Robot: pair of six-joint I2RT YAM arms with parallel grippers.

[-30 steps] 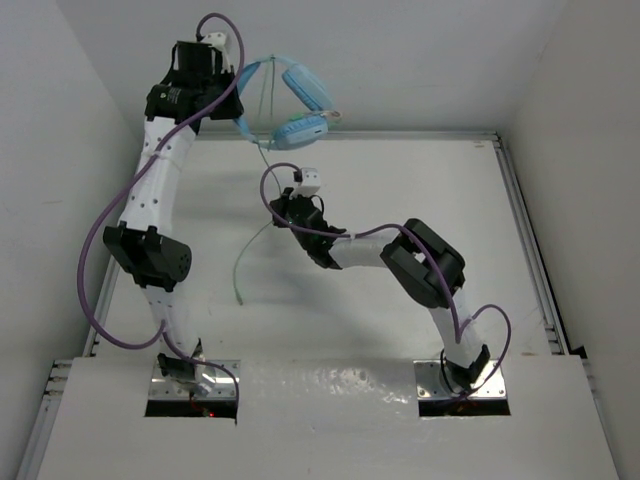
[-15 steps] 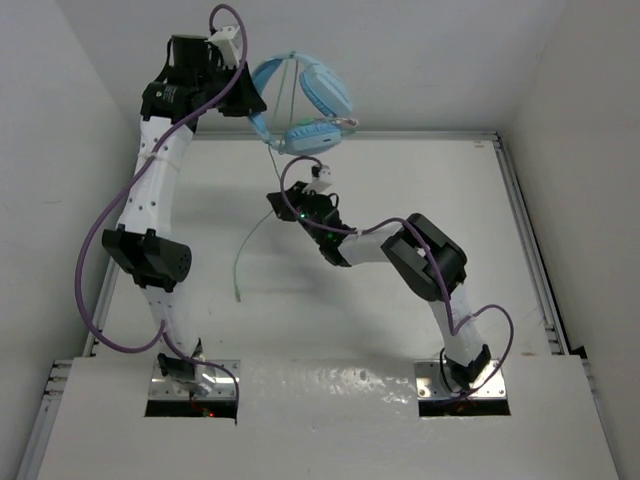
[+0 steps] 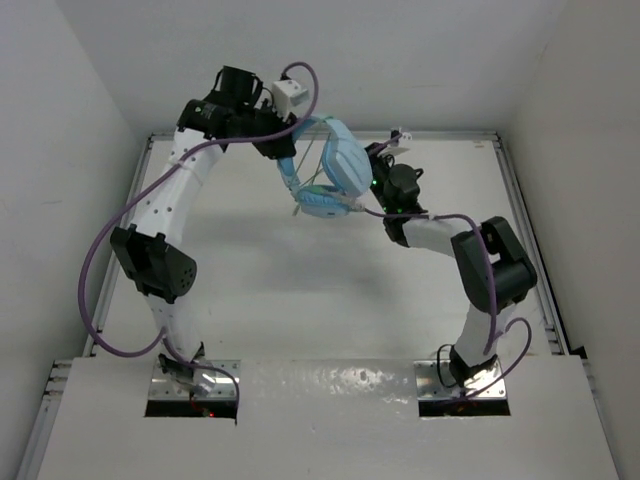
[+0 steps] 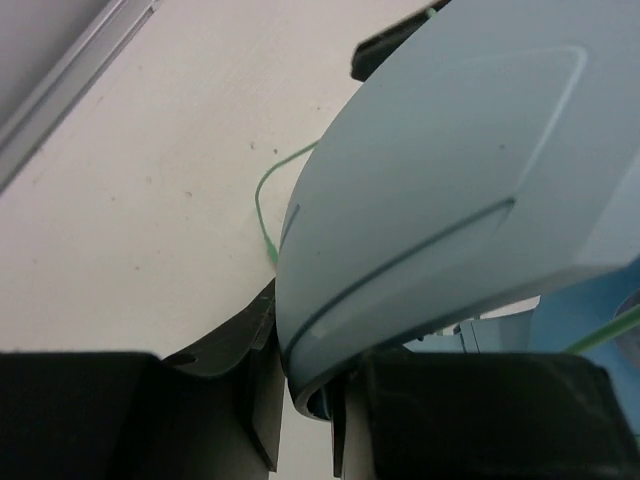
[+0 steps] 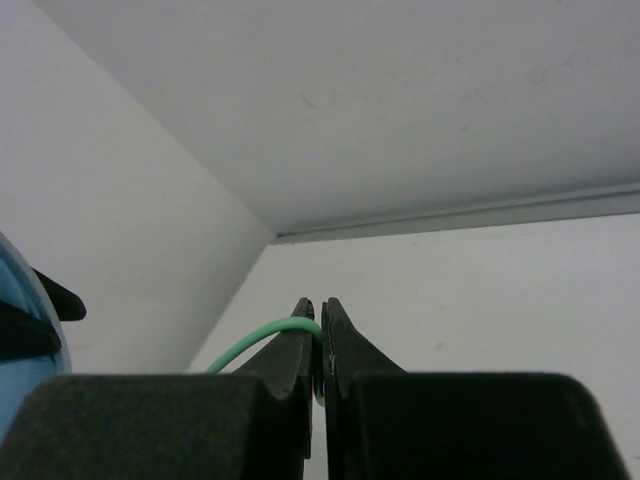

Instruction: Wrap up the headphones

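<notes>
The light blue headphones point(image 3: 335, 170) hang in the air above the middle of the table's far part. My left gripper point(image 3: 285, 148) is shut on their headband; in the left wrist view the pale blue band point(image 4: 440, 190) fills the frame, its end pinched between my jaws. My right gripper point(image 3: 378, 165) sits just right of the ear cups, shut on the thin pale green cable point(image 5: 262, 342), which curves left out of my closed fingertips point(image 5: 303, 325). A loop of cable and its plug end point(image 4: 268, 215) show against the table below.
The white table point(image 3: 300, 290) is fenced by white walls, with a metal rail point(image 3: 530, 250) along its right side and a rail point(image 5: 470, 215) at the far edge. Thick purple robot cables point(image 3: 95, 250) loop along both arms.
My left arm has swung the headphones right and lower. My right gripper has moved from the table's middle to the headphones' right side with the cable, whose slack on the table is gone.
</notes>
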